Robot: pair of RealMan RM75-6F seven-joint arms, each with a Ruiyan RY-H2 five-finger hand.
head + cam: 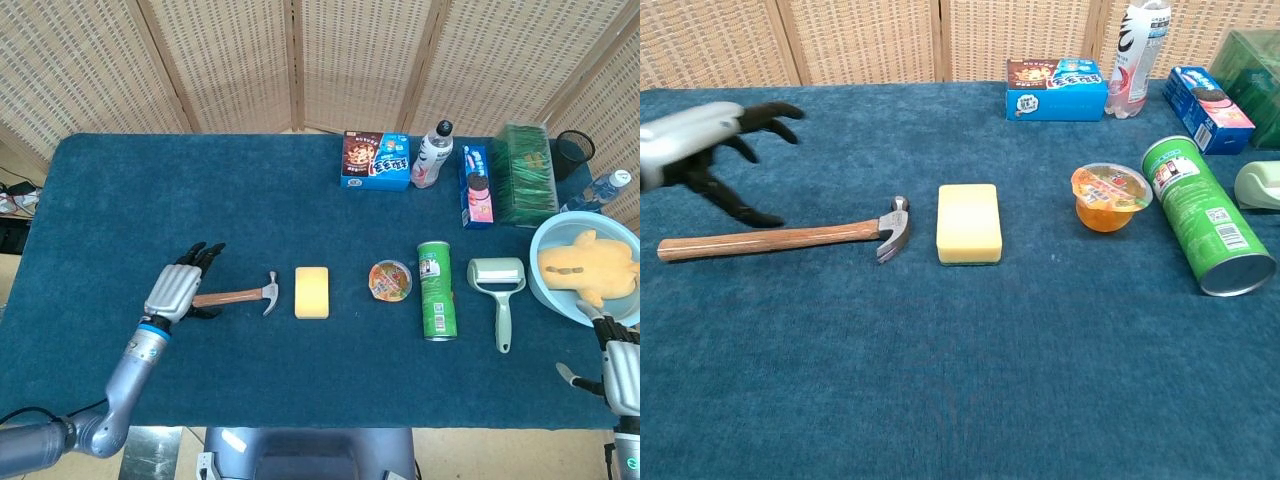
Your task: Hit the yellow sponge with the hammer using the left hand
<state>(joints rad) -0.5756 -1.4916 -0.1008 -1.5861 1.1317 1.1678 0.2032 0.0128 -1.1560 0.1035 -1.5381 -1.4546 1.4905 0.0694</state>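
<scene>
A hammer [243, 295] [780, 239] with a wooden handle and steel head lies flat on the blue table, head toward the yellow sponge [312, 292] [969, 222] just to its right, a small gap between them. My left hand [183, 284] [702, 150] hovers over the handle's far end, fingers spread apart and holding nothing. My right hand [618, 371] shows at the table's right front edge in the head view only; its fingers are too cut off to judge.
Right of the sponge sit a jelly cup [390, 280] [1110, 196], a lying green chip can [436, 290] [1205, 214] and a lint roller [498, 285]. Snack boxes [376, 160], a bottle [433, 154] and a green box [526, 172] line the back. A bowl [556, 300] holds a yellow toy.
</scene>
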